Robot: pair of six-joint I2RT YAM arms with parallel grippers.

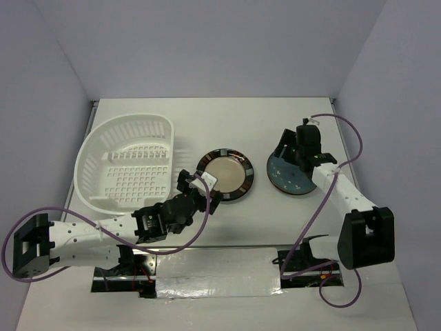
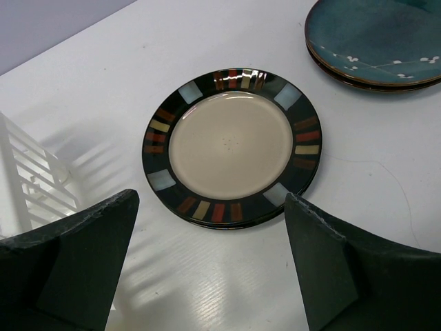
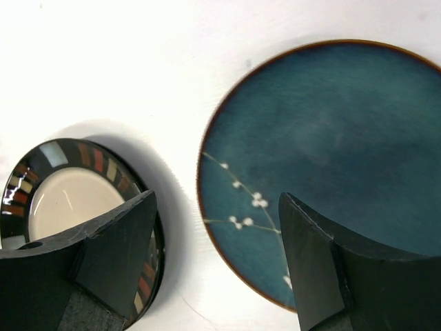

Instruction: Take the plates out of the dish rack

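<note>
The beige-centred plate point(image 1: 225, 174) with a black patched rim lies flat on the table right of the white dish rack point(image 1: 124, 162), which holds nothing. The teal-blue plate point(image 1: 291, 178) lies flat further right. My left gripper point(image 1: 200, 187) is open and empty at the beige plate's near-left rim. In the left wrist view the beige plate point(image 2: 231, 145) lies just beyond the gripper point(image 2: 210, 262). My right gripper point(image 1: 289, 149) is open and empty above the teal plate's far edge. In the right wrist view it point(image 3: 217, 255) hovers over the teal plate's point(image 3: 331, 152) left rim.
A slotted wall of the rack point(image 2: 34, 172) shows at the left of the left wrist view. The teal plate point(image 2: 375, 41) shows at its top right. The beige plate point(image 3: 65, 200) shows at the left of the right wrist view. Purple cables point(image 1: 344, 131) loop off both arms.
</note>
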